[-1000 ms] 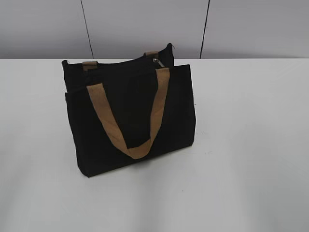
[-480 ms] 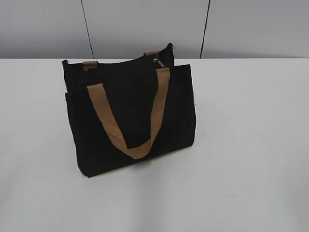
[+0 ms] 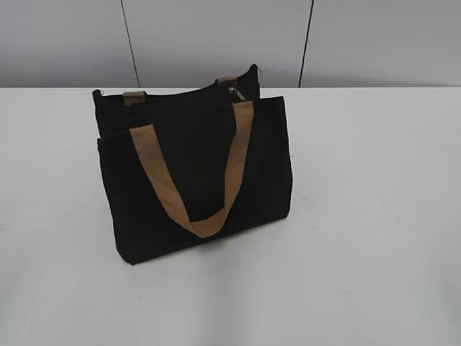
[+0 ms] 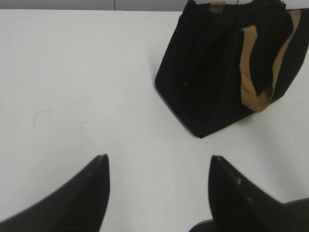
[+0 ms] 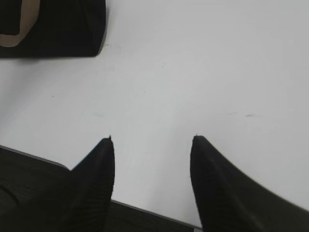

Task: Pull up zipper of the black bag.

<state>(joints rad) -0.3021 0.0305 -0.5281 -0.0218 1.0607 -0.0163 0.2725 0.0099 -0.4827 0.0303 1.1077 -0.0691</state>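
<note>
I see the black bag (image 3: 198, 173) standing upright on the white surface (image 3: 374, 216), left of centre in the exterior view, its front panel facing the camera. One tan handle (image 3: 194, 173) hangs down over that panel in a loop. The zipper (image 3: 233, 91) sits at the top edge of the bag, near its right end, close beside the right root of the handle.

My left pincer (image 4: 159, 164) is spread, holding nothing, above bare surface and well apart from the bag (image 4: 227, 63), which lies toward the upper right of its wrist view. My right pincer (image 5: 152, 142) is also spread and empty; only a corner of the bag (image 5: 63, 29) shows at its upper left.
</note>
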